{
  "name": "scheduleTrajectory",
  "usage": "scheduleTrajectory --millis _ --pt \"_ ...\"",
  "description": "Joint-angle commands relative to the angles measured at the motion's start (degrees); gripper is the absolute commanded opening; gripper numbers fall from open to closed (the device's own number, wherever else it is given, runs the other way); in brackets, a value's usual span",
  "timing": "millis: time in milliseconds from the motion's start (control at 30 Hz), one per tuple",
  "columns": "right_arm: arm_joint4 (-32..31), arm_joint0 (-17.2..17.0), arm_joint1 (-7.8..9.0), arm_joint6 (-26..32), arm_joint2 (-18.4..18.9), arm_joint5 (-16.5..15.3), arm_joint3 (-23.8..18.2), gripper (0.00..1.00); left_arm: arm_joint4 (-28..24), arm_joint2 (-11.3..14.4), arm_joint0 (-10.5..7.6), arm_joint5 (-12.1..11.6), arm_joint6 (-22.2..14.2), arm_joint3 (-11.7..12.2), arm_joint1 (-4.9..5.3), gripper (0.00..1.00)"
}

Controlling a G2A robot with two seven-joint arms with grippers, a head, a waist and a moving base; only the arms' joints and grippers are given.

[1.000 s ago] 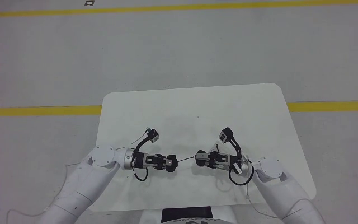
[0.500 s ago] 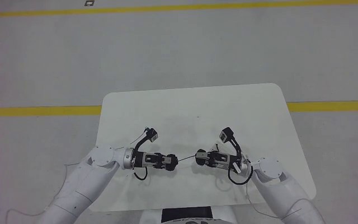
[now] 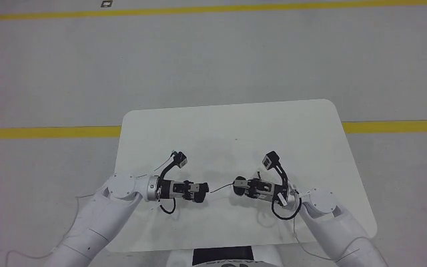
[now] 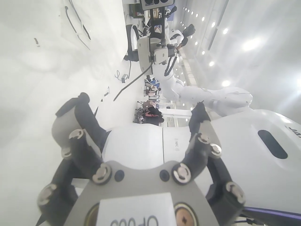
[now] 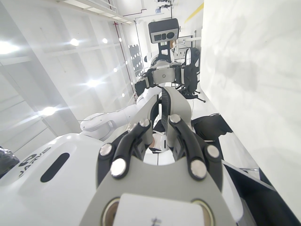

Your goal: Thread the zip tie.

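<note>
A thin black zip tie [image 3: 221, 188] stretches across the gap between my two grippers, above the front middle of the white table [image 3: 280, 127]. My right gripper [image 3: 237, 187] is shut on it, and the tie sticks out from the closed fingertips of that gripper [image 5: 162, 118]. My left gripper [image 3: 201, 192] faces it from the left. Its fingers [image 4: 80, 111] are spread wide, so this gripper [image 4: 141, 105] is open with nothing between them. The tie's free end points at it; whether it touches is unclear.
Both forearms lie low near the table's front edge. A tiny dark speck [image 3: 235, 140] lies mid-table. In the left wrist view, several loose black ties [image 4: 75, 24] lie on a pale surface farther off. Yellow floor lines run behind the table.
My left gripper has drawn back slightly to the left, widening the gap to the right gripper. The right gripper has shifted only slightly, still holding the tie.
</note>
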Motion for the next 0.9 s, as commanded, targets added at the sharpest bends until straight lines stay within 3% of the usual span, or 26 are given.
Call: scheduleTrajectory --millis 0,200,267,433,600,633,867 --pt "0.01 -0.01 0.0 -0.17 0.06 -0.02 0.01 0.0 -0.03 0.01 0.0 0.0 -0.02 0.02 0.0 1.0" --pt "0.18 -0.06 -0.04 -0.68 -0.04 0.06 -0.12 0.0 -0.03 0.01 0.0 0.0 -0.02 0.02 0.0 1.0" --pt "1.93 -0.24 -0.18 -0.83 -0.53 -0.04 -0.49 0.0 0.07 0.41 0.2 0.0 1.96 -0.24 -0.12 1.0" --pt "5.64 0.07 -0.38 0.99 -1.22 -0.67 -0.26 0.0 -4.21 0.7 0.23 0.0 0.15 -1.12 -0.86 1.0" --pt "9.01 0.43 -0.62 1.99 -1.91 -1.15 0.76 0.0 -10.88 -0.47 0.11 0.0 -2.82 1.35 -2.63 1.0" --pt "9.4 0.5 -0.65 1.97 -1.96 -1.22 0.95 0.0 -10.12 -1.05 -0.09 0.0 -2.74 2.15 -2.92 1.0" --pt "9.52 0.62 -0.68 1.4 -1.8 -1.64 1.2 0.0 -9.61 -1.18 -0.13 0.0 -2.62 2.31 -3.01 1.0"
